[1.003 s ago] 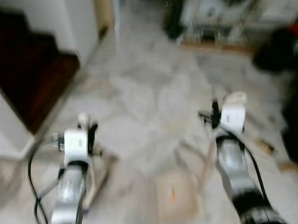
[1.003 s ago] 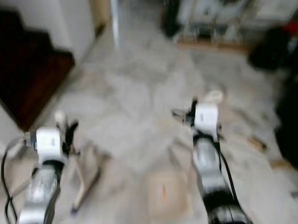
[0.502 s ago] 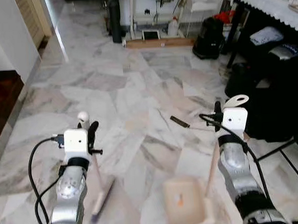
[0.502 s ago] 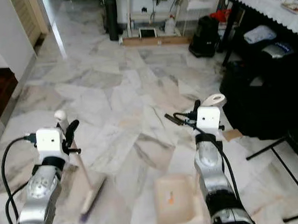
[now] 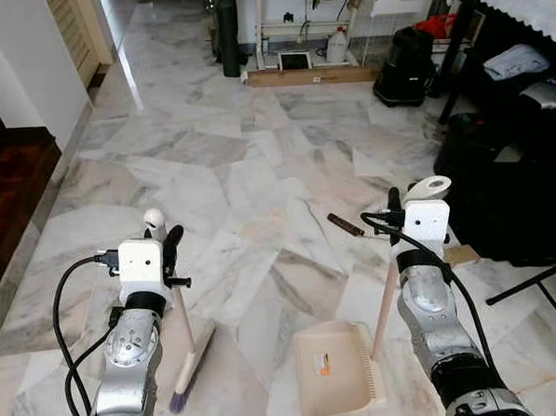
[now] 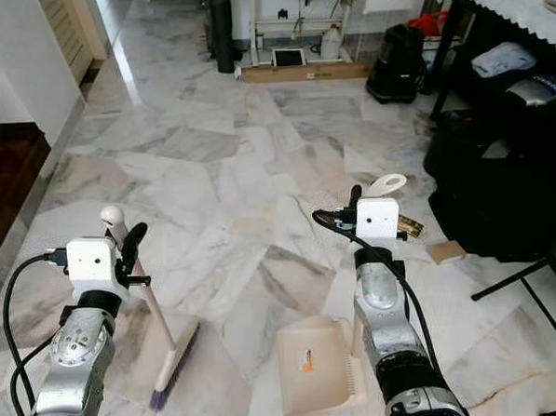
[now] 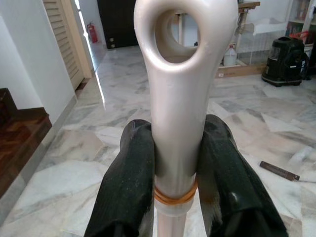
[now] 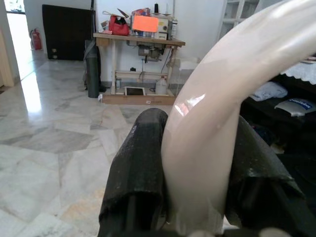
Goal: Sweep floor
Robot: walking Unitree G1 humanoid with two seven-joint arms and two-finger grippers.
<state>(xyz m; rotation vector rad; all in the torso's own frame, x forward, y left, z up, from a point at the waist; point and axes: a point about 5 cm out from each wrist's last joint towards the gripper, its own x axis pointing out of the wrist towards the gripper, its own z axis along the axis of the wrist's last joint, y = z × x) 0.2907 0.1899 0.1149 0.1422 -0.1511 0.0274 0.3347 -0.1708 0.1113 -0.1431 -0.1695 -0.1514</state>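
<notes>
On the marble floor ahead of the robot, the view has swung and steadied within the last second: the blur has gone and the dark stair sits further off to the left than a second ago, so the camera has turned while both arms keep the same pose. That suggests the walk is settling and sweeping can begin, though no stroke is under way.

The left gripper is closed round the top of the broom handle, its two black fingers pressing either side of the pale shaft just below the hanging loop. The brush head rests on the floor below and slightly right of that gripper. The right gripper is clamped on the curved handle of the dustpan, whose tray lies flat on the floor just left of the right arm. A small dark strip of debris lies on the floor ahead, between the arms and nearer the right gripper, well ahead of the brush.
</notes>
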